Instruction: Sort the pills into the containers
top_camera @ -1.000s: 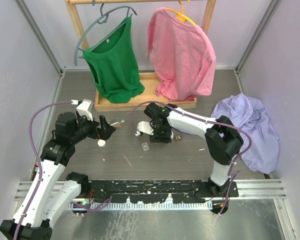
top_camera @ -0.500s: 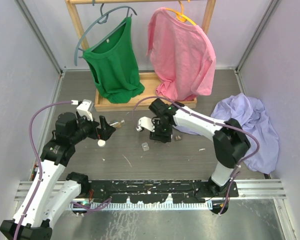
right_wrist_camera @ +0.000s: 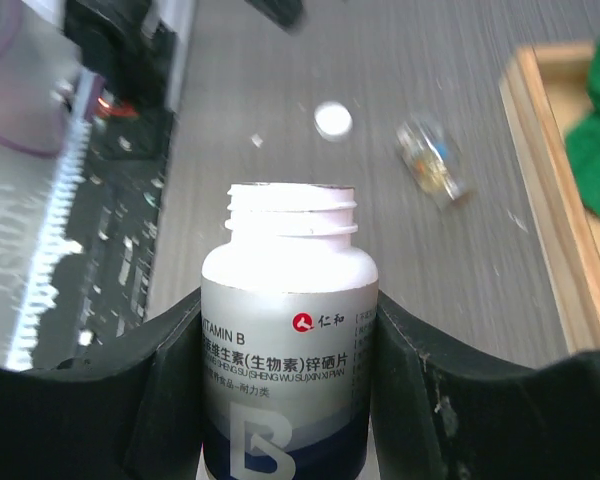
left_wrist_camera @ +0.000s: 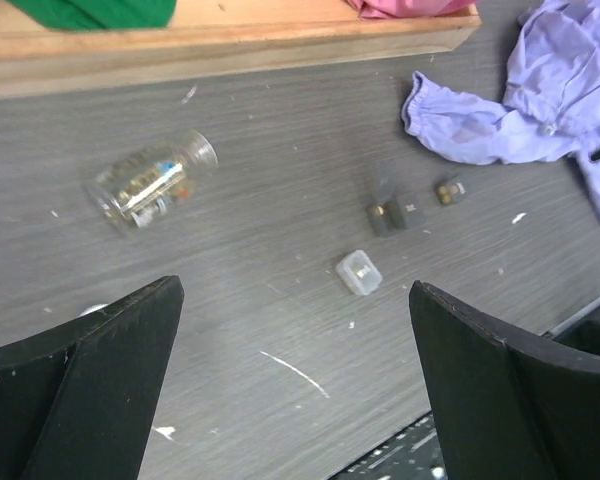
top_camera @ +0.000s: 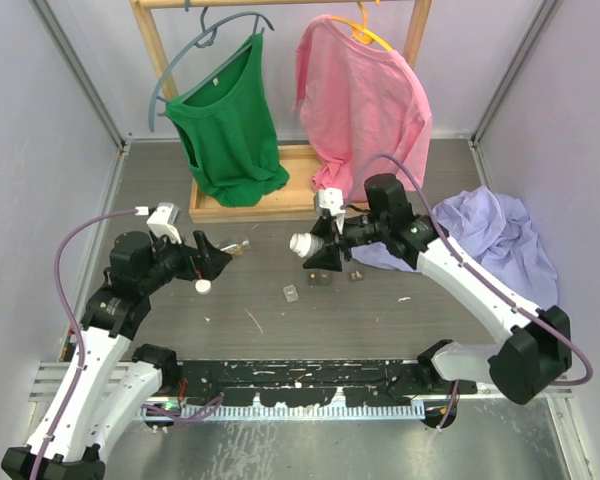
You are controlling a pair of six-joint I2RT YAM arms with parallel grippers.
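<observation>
Grey worktop (top_camera: 400,325): clear tub (left_wrist_camera: 358,272) nearest, dark tubs (left_wrist_camera: 385,216) just beyond. Over them the right jaws grip an uncapped vitamin bottle (right_wrist_camera: 288,330), lying level, mouth pointing left. Left jaws open, empty, farther away.

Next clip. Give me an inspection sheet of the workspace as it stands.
Surface: grey wood-grain table, white flecks scattered.
Job's things: clear tub and dark tubs mid-table, apart; vitamin bottle uncapped.
Clutter: glass jar on its side; loose white cap.
Grippers: left claw open, empty; right claw shut on the vitamin bottle.
Cables: purple cables loop along both arms, clear of the tubs.
Surroundings: green shirt and pink shirt on a wooden rack; lavender cloth heaped at right.
</observation>
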